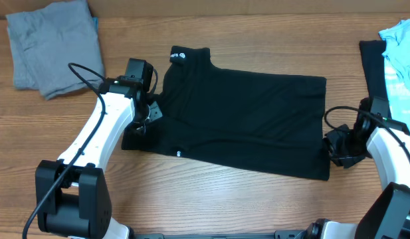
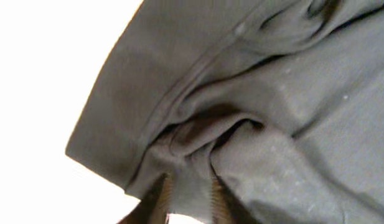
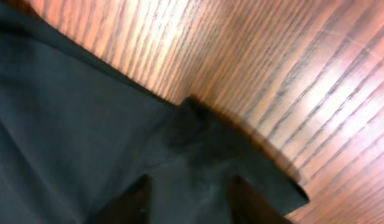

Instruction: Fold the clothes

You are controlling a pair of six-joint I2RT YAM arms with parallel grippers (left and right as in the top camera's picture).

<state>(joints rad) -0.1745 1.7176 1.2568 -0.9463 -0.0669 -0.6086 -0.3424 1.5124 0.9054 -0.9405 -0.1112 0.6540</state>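
Black T-shirt (image 1: 244, 119) lies mid-counter (image 1: 211, 199), spread mostly flat, a sleeve visible. The sleeve sticks out at its 11 o'clock, with a white logo (image 1: 179, 56) too small to read.

Left pincer (image 1: 148, 113) sits at the shirt's 9 o'clock edge, partly hidden under its own wrist from overhead. In the left wrist view, the left pincer (image 2: 188, 186) has its fingers (image 2: 159, 202) nearly together with a bunched fold of hem below them. Only the finger stubs show at 6 o'clock, and the background is blown out white.

Right pincer (image 1: 334, 149) is at the shirt's 4 o'clock corner, tips lost against the dark cloth. In the right wrist view, the right pincer (image 3: 188, 199) straddles the corner, which puckers just ahead of it. Its fingers (image 3: 132, 202) are blurred, black on black and cut off by the frame, so I can't tell whether they actually clamp the cloth.

Grey garment (image 1: 55, 46) is folded at the counter's 10 o'clock, cropped at the top. Light-blue garment (image 1: 401, 53) at 2 o'clock lies on a black cloth (image 1: 372, 63), and both run off the frame.
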